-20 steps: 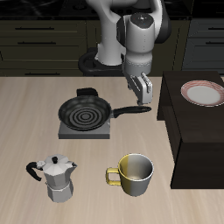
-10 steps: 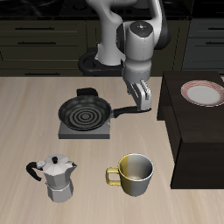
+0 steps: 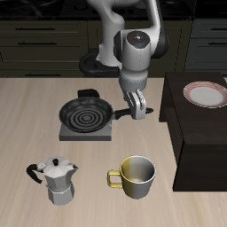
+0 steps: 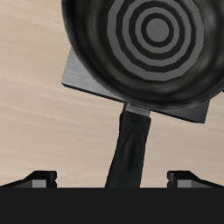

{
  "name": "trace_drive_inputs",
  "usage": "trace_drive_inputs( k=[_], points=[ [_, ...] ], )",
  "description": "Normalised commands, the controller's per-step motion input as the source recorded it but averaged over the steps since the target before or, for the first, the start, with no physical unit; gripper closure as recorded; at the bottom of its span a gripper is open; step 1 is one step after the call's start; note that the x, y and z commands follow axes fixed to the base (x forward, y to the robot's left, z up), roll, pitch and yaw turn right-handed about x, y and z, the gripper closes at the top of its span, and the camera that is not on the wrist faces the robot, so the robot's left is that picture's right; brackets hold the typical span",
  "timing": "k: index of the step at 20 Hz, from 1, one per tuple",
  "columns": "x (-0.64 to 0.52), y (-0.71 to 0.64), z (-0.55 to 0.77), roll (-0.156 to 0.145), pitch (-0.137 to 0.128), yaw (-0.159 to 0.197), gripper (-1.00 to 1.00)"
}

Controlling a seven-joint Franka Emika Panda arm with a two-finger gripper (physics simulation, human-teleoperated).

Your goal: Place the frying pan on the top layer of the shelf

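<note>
The frying pan (image 3: 86, 113), round, shallow and black with concentric grey rings on its floor, sits on the grey square burner plate (image 3: 85, 131) in the left-centre of the exterior frame, its long straight handle (image 3: 125, 112) running toward the pincer (image 3: 137, 110). The pincer hangs over that handle a little short of its outer end, so from outside the handle's tip shows just to the right of the pincer. In the wrist view the pan (image 4: 149, 44) is cut off by the frame edge, the handle (image 4: 131, 149) passes between the two fingertips (image 4: 39, 178), and each tip stands well clear of it; the pincer looks spread wide and appears to hold nothing, though contact is hard to judge at this angle. The shelf (image 3: 206, 133), a dark, nearly black boxy block with a flat top, fills the right side and is cropped by the frame; a pink-rimmed plate (image 3: 207, 93) lies on its top. On the pale wood-grain counter (image 3: 27, 106), lower left, stands a faceted metal moka pot (image 3: 56, 180), and beside it a shiny metal mug (image 3: 135, 176) with a yellow handle.
</note>
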Motion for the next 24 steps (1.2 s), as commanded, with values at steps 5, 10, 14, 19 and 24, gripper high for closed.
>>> trace_drive_inputs(
  k=[5,10,14,19,24],
  points=[
    [-0.03,-0.14,-0.29,-0.002,0.048,-0.042,-1.00],
    [-0.22,0.00,-0.18,0.004,0.005,-0.033,-1.00],
    [-0.32,0.07,-0.14,0.028,-0.020,-0.054,-1.00],
    [-0.30,0.09,-0.26,0.018,0.005,-0.028,-1.00],
    [-0.03,0.58,-0.17,0.123,-0.011,0.087,1.00]
  ],
)
